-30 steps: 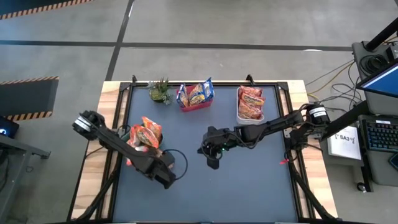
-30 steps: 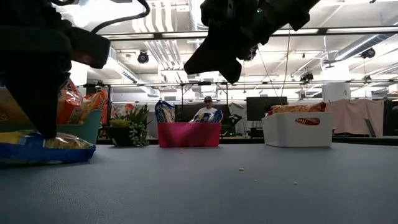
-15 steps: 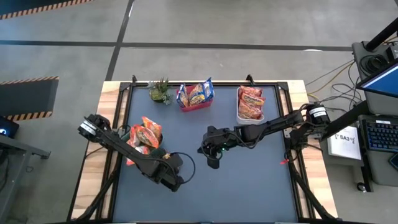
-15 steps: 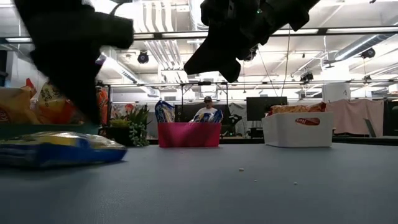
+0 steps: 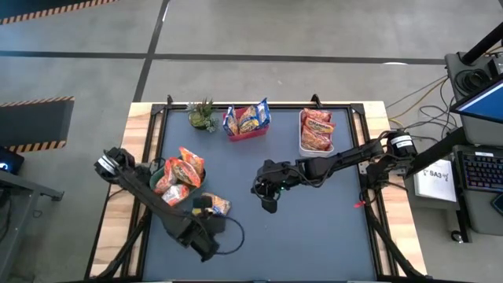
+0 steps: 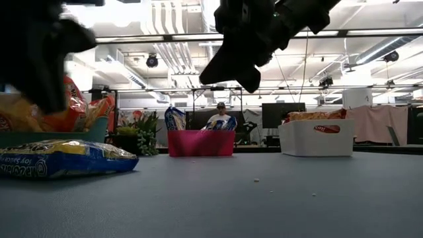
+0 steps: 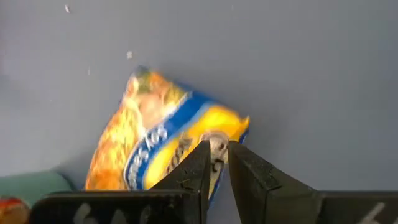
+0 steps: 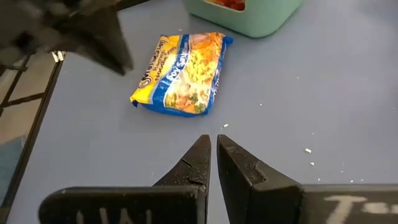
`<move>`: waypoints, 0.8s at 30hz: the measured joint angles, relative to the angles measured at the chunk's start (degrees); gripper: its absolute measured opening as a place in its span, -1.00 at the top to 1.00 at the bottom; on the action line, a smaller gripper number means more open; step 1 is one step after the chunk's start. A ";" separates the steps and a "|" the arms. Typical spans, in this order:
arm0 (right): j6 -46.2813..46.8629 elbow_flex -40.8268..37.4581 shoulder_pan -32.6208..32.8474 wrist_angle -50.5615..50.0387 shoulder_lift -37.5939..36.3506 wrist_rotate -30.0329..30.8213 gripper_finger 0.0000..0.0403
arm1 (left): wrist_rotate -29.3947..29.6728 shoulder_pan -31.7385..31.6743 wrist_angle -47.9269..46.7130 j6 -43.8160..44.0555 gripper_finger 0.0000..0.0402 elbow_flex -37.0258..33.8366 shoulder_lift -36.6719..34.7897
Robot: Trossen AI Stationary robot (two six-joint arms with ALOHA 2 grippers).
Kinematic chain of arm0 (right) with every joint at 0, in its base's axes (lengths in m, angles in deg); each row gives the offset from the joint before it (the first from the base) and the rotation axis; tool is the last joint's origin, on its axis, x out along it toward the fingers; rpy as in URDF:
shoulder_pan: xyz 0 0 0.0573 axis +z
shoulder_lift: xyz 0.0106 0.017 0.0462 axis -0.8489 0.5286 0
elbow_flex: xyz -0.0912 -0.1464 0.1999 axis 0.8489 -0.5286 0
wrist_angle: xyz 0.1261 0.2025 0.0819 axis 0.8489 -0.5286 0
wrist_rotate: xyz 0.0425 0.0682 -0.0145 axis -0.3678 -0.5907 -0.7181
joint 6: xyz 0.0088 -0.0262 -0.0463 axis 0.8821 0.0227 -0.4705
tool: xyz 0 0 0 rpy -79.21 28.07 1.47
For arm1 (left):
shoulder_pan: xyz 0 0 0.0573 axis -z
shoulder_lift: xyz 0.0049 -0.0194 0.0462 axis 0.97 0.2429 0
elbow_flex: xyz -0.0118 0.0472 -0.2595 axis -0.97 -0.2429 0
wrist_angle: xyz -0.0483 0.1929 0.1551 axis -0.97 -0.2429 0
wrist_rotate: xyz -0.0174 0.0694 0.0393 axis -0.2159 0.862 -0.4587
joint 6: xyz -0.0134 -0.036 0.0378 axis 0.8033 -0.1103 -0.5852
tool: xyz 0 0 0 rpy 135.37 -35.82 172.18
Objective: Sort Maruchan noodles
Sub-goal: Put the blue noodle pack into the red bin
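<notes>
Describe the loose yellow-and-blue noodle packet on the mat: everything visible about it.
The yellow-and-blue packet is a flat, crinkly plastic rectangle with a blue band of white lettering across a picture of yellow noodles. It lies flat and unopened on the dark mat, just beside the teal bin of orange packets. Neither gripper touches it.

I log: open-plan lab; ceiling ducts point(image 6: 165, 26), monitors point(image 6: 283, 114), seated person point(image 6: 220, 118), concrete floor point(image 5: 275, 31) with hazard tape point(image 5: 35, 102).

Two dark jointed arms, left arm point(image 5: 149, 192) with a looping black cable, right arm point(image 5: 330, 163) with a white-labelled joint and tapering black jaws.
</notes>
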 joint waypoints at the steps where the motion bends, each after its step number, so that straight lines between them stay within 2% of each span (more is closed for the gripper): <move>1: 0.30 -0.10 0.00 -0.09 0.00 0.00 0.91 | 0.10 0.64 -0.02 0.25 0.80 -1.11 0.00; 7: 0.41 -0.60 -0.02 0.09 0.00 0.04 0.91 | 5.77 1.76 0.30 6.26 0.80 -7.08 0.00; 13: 0.07 -0.53 -0.02 0.58 0.71 0.06 0.91 | 7.64 0.66 7.39 5.77 0.80 -11.06 -0.02; 16: -0.09 -0.53 -0.04 0.61 1.48 0.06 0.91 | 11.12 -0.84 13.45 3.54 0.80 -11.99 0.38; 20: -0.04 -0.49 -0.08 0.57 2.08 0.06 0.91 | 19.34 -4.42 20.67 -3.67 0.80 -12.24 0.24; 24: 1.62 -0.49 -0.39 0.05 2.16 -0.03 0.91 | 19.53 -8.33 25.19 -13.05 0.80 -12.19 -1.86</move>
